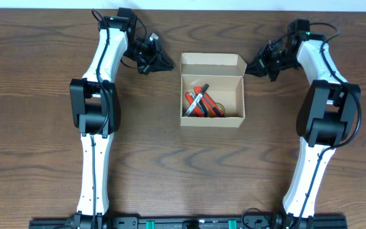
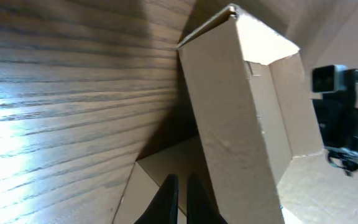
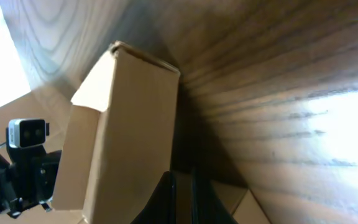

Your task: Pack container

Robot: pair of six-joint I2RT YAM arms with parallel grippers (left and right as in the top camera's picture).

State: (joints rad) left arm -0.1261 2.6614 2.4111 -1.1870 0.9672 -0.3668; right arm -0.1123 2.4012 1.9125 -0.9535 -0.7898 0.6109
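The container [image 1: 212,122], a tan cardboard box, stands open at the table's middle with its flap lid [image 1: 212,62] raised at the back. Orange and black markers and cutters [image 1: 199,105] lie inside. My left gripper [image 1: 169,65] is at the box's back left corner and my right gripper [image 1: 250,66] is at its back right corner. In the left wrist view the fingers [image 2: 179,199] are shut to a thin slit over a small side flap [image 2: 148,180], beside the box wall [image 2: 235,124]. In the right wrist view the fingers [image 3: 182,199] are likewise shut beside the wall [image 3: 129,137].
Dark wood table [image 1: 43,140] all round. The opposite arm's camera shows past the box in each wrist view, the right arm's [image 2: 334,81] and the left arm's [image 3: 27,134]. Both arm bases stand at the front edge.
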